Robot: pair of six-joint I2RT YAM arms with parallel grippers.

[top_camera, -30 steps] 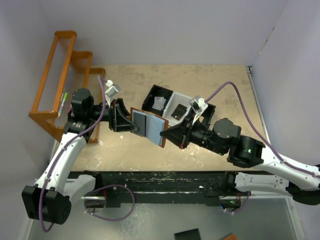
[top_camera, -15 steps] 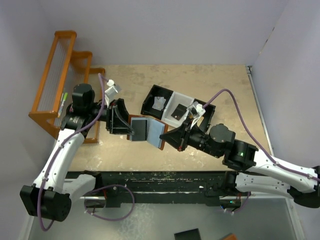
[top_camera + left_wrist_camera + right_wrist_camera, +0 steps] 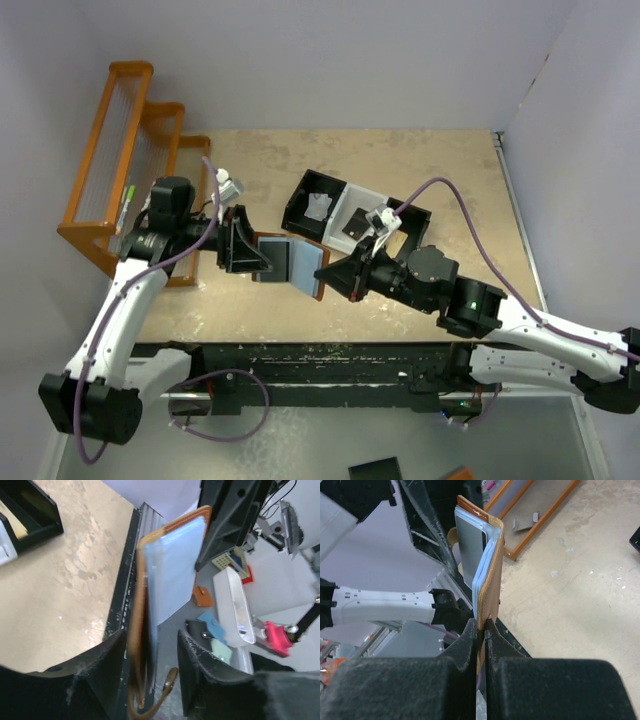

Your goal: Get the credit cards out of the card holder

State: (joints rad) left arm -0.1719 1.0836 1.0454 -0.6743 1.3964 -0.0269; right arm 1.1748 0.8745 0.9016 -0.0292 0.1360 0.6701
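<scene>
Now the wallet [image 3: 290, 262] is up off the counter [image 3: 420, 165], spread open between the two arms near the front edge, its pale blue lining facing up in the top view. The right claw [image 3: 480, 625] is clenched tight on the edge of one flap, pinching leather and lining flat. The left claw [image 3: 150, 635] straddles the other flap with its jaws parted, a gap showing beside one finger. A dark grey card [image 3: 273, 262] sits in that left flap. Beyond the wallet, the tray [image 3: 296, 205] rests on the counter with a white scrap [image 3: 318, 207] in a black bin. An orange rack [image 3: 105, 150] stands far left.
</scene>
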